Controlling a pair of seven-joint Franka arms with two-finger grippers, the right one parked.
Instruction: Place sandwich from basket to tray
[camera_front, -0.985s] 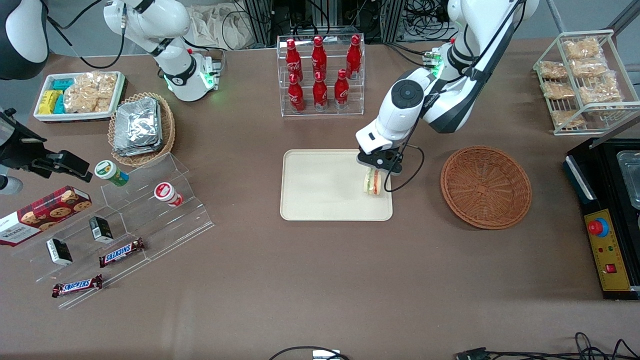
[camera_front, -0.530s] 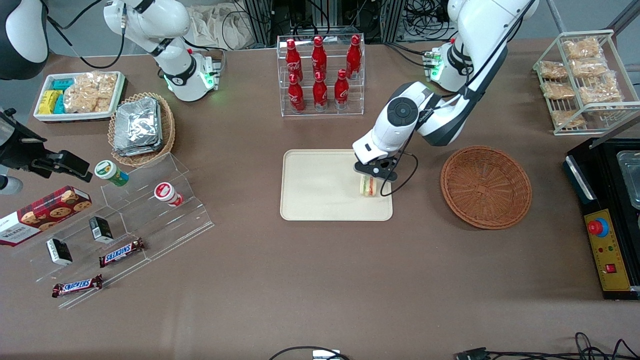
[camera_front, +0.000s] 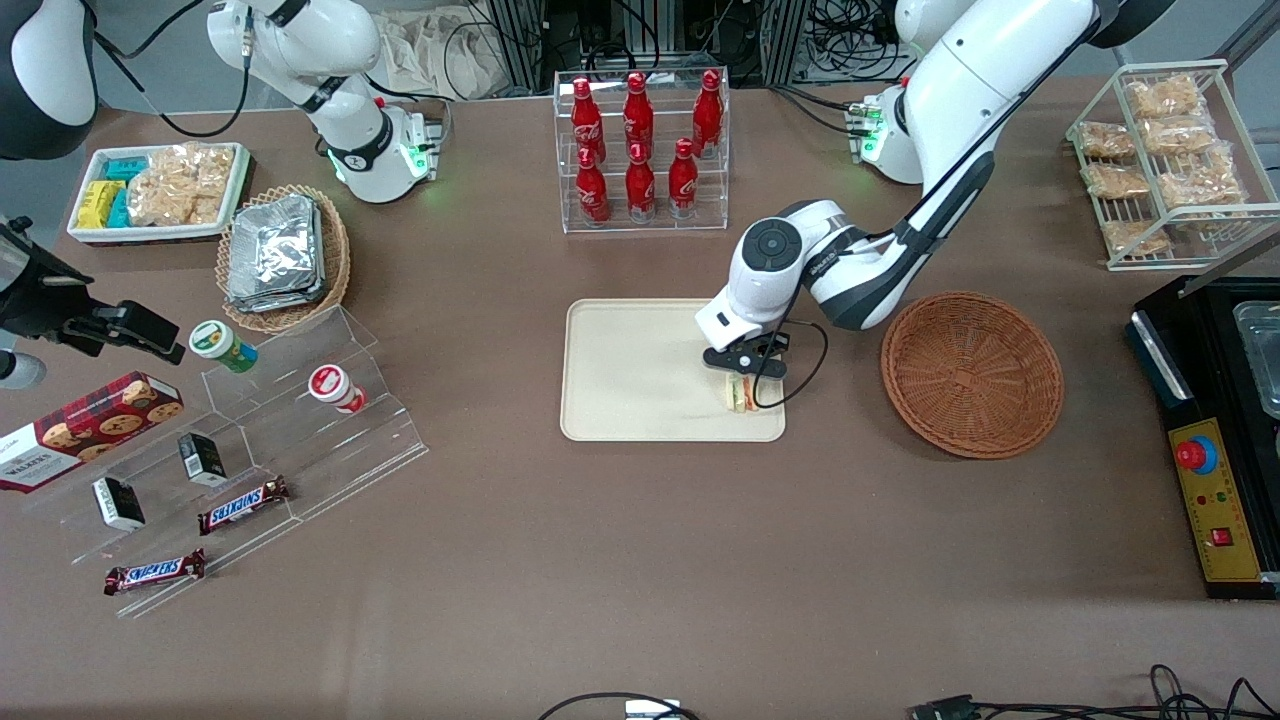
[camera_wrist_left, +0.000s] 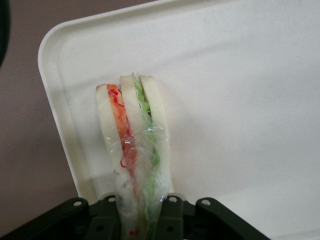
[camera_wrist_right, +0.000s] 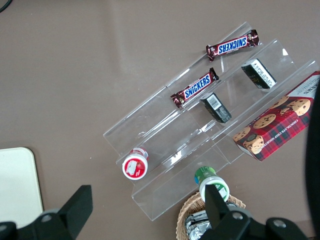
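Observation:
The sandwich (camera_front: 740, 394), a wedge of white bread with red, orange and green filling in clear wrap, is upright in my gripper (camera_front: 742, 376). The gripper is shut on the sandwich (camera_wrist_left: 132, 135), its black jaws pressing both bread faces. It hangs low over the cream tray (camera_front: 630, 370), near the tray corner closest to the basket and the front camera. The wedge's lower end is down at the tray (camera_wrist_left: 240, 100) surface; whether it touches I cannot tell. The reddish-brown wicker basket (camera_front: 972, 373) lies beside the tray toward the working arm's end, with nothing in it.
A clear rack of red bottles (camera_front: 640, 150) stands farther from the camera than the tray. A tan basket of foil packets (camera_front: 282, 255), a white snack bin (camera_front: 155, 190) and an acrylic snack stand (camera_front: 250, 440) lie toward the parked arm's end. A wire rack (camera_front: 1170, 160) and a black machine (camera_front: 1220, 420) sit past the basket.
The gripper has come down and a little nearer the front camera with the sandwich, now low over the tray's corner. The arm's elbow has dropped too.

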